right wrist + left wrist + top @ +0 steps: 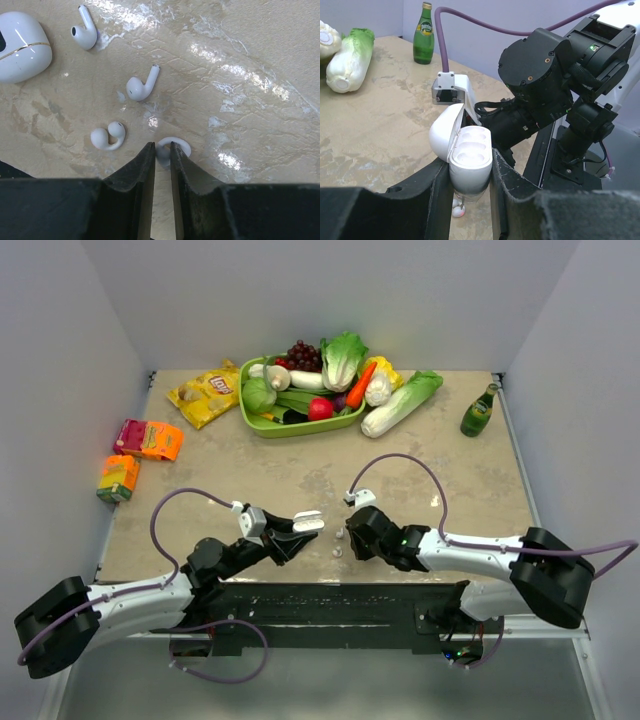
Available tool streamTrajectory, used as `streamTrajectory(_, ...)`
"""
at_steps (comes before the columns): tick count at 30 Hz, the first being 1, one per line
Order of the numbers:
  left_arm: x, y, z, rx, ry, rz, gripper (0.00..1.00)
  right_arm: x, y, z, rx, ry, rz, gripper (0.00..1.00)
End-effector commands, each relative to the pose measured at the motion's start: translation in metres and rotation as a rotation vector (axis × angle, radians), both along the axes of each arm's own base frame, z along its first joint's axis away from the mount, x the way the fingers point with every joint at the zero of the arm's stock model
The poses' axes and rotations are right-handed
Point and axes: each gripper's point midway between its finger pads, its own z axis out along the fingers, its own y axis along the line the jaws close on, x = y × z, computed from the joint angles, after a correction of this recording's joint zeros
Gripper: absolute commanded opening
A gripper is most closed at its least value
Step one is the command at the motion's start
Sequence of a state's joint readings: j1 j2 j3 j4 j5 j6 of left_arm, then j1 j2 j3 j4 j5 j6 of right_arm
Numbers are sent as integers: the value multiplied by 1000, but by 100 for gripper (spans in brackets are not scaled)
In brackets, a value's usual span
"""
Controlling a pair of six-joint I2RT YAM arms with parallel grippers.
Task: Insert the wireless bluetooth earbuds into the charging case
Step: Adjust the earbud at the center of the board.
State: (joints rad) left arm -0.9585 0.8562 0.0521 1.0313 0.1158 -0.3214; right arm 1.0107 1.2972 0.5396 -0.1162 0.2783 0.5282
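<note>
My left gripper (470, 176) is shut on a white charging case (470, 160) and holds it upright above the table, lid open, with its wells empty. The case also shows in the top view (308, 523). A small white earbud (457, 210) lies on the table below it. My right gripper (161, 150) is down at the table, its jaws pinched on a white clip-shaped earbud (181, 146). A second clip-shaped earbud (107, 136) and two stemmed earbuds (140, 86) (85, 32) lie loose just beyond. The white case (22, 47) at the far left is the one in my left gripper.
At the back, a green tray (255, 420) holds vegetables and grapes, with a cabbage (400, 403) beside it. A chips bag (205, 392) and two cartons (148, 439) (118, 478) lie at the left. A green bottle (478, 412) stands at the back right.
</note>
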Motion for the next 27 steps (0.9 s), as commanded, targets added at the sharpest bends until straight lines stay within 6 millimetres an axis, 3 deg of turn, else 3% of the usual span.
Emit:
streamTrajectory(1,-8,9,-17,3,-5,-3,0,8,7,11,14,-23,-27,20)
streamTrajectory(5,-8,9,-16,0,-6,-2,0,10,8,17,23,-42,-21,4)
streamTrajectory(7,-8,10,-16,-3,-7,-2,0,11,11,26,41,-76,-4,1)
streamTrajectory(12,-7,10,-17,-4,-5,4,0,25,17,55,50,-167,19,0)
streamTrajectory(16,-8,9,-17,-6,-4,-3,0,34,18,56,-13,-157,-17,0)
streamTrajectory(20,-8,10,-17,-8,-2,-3,0,26,22,49,27,-101,-35,34)
streamTrajectory(24,-9,11,-17,-12,0,-1,0,13,27,52,141,-65,-31,37)
streamTrajectory(27,-9,11,-18,-11,1,2,0,1,26,44,156,-19,-26,33)
